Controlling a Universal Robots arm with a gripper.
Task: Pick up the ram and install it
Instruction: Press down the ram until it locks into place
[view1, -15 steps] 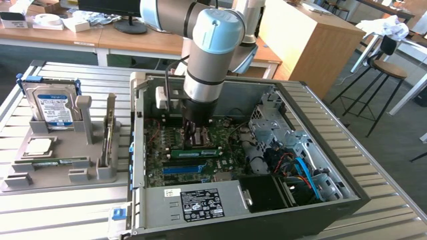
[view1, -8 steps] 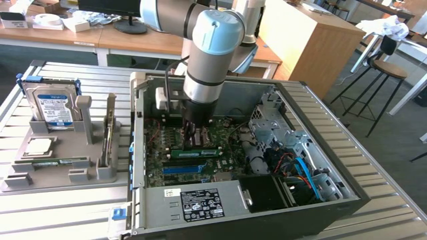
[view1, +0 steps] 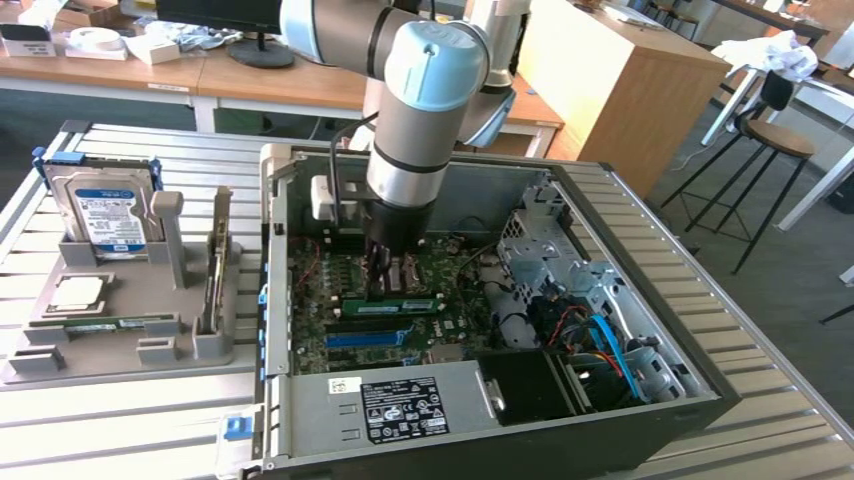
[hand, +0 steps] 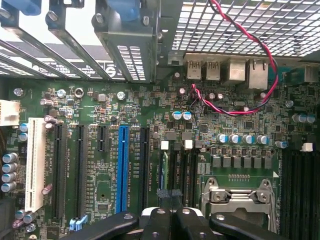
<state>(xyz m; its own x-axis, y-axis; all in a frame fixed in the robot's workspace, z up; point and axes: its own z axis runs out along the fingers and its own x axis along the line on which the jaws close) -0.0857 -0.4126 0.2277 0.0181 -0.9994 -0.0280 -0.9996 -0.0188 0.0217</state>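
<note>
**Step in hand:** install phase, judged from the layout. Pick-up evidently done, seating apparently under way.

**Tool:** gripper (view1: 388, 284) at centre of exterior view, lowered inside the open computer case (view1: 641, 300). Fingers pressed together, tips down at the upper edge of the ram (view1: 394, 303). Not pinching that edge, merely bearing on it.

**Task item, location:** just below centre of exterior view, on the motherboard (view1: 314, 350), standing on edge along a memory slot. Just above the blue slot (view1: 363, 339) in the frame and parallel to it.

**Task item, appearance:** long, narrow, thin green board with a pale label along its face. Level, not visibly tilted.

**Next move, requirement (judgement):** straight downward pressure, evenly spread, with the board kept upright in line with its slot. Latch state too small to tell.
</note>
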